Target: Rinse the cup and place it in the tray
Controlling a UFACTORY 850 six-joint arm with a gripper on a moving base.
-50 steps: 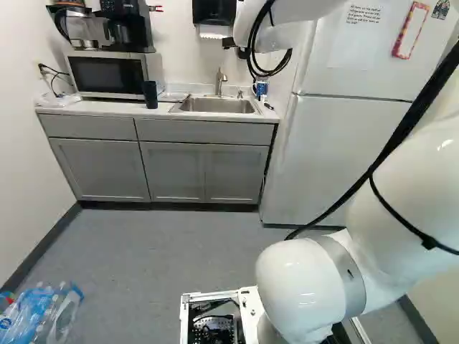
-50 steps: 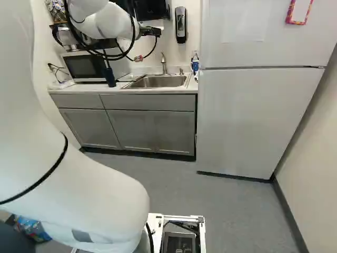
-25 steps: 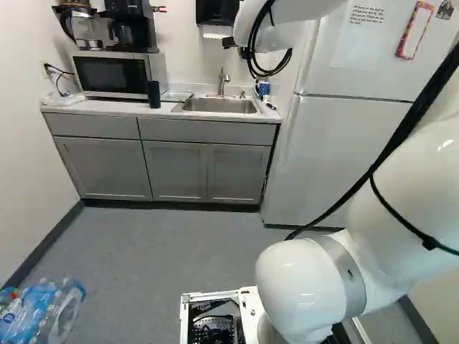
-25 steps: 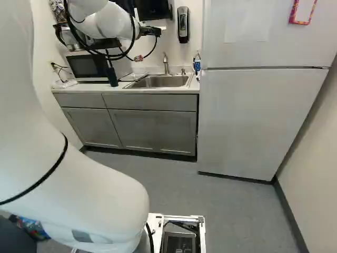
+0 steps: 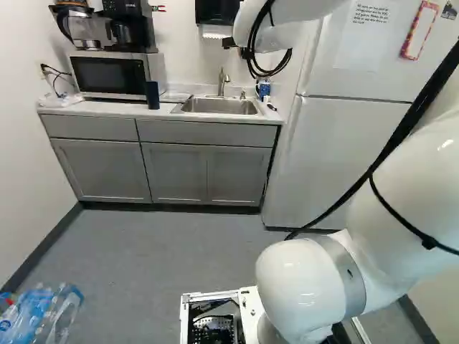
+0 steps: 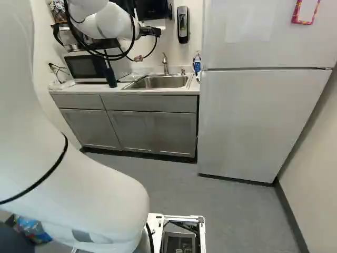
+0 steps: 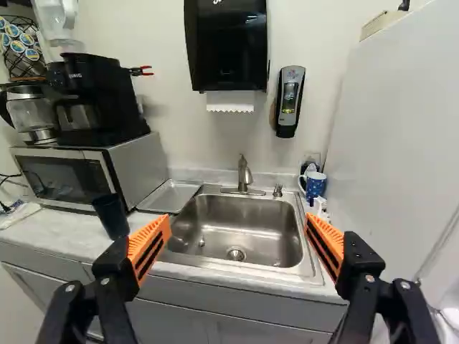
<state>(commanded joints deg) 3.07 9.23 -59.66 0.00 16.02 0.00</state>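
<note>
One slight move of the base (image 6: pixel 184 217) shows; the end effector (image 6: pixel 107 46) gapes wide, gripping nothing.

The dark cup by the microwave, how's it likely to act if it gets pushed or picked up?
The dark cup might tip if pushed near its rim, being taller than it is wide. Its even, undented wall suggests it's fairly stiff. That wall also looks smooth, so it could turn slippery once wet.

shiny metal sink (image 7: pixel 276 233), smooth metal-looking tray (image 7: pixel 172 196), glossy white arm (image 5: pixel 290 283), white paper towel (image 7: pixel 230 102), smooth refrigerator (image 6: pixel 253 118)
</note>
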